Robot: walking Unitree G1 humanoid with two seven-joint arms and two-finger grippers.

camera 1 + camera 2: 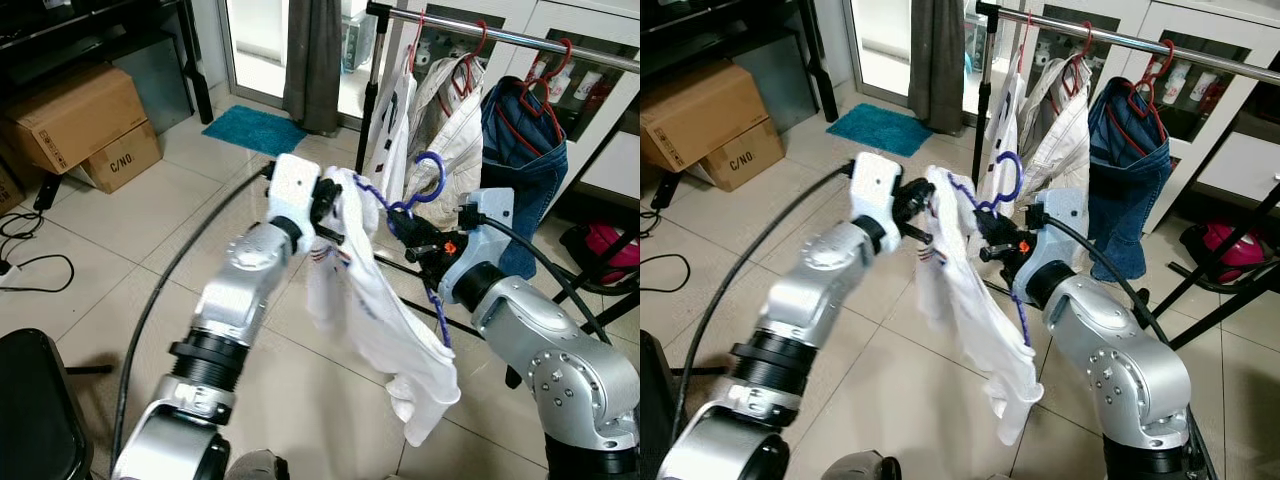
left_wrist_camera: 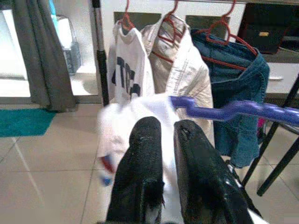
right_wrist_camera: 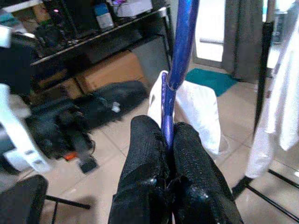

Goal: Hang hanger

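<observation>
Gripping purple hanger (image 1: 425,180) in right end effector (image 1: 408,235), left end effector (image 1: 335,205) pinching white shirt (image 1: 375,320)

Two brown cardboard boxes (image 1: 75,125) sit stacked on the pale tiled floor (image 1: 120,230) beside a dark shelving unit (image 1: 100,30). A teal rectangular mat (image 1: 255,129) lies below a grey curtain (image 1: 312,60). A black cable (image 1: 30,265) trails near the boxes.

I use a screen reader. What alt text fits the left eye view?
Two silver arms hold a white shirt on a purple hanger before a clothes rail: left gripper pinching the shirt, right gripper gripping the hanger. Three garments hang on red hangers.
</observation>
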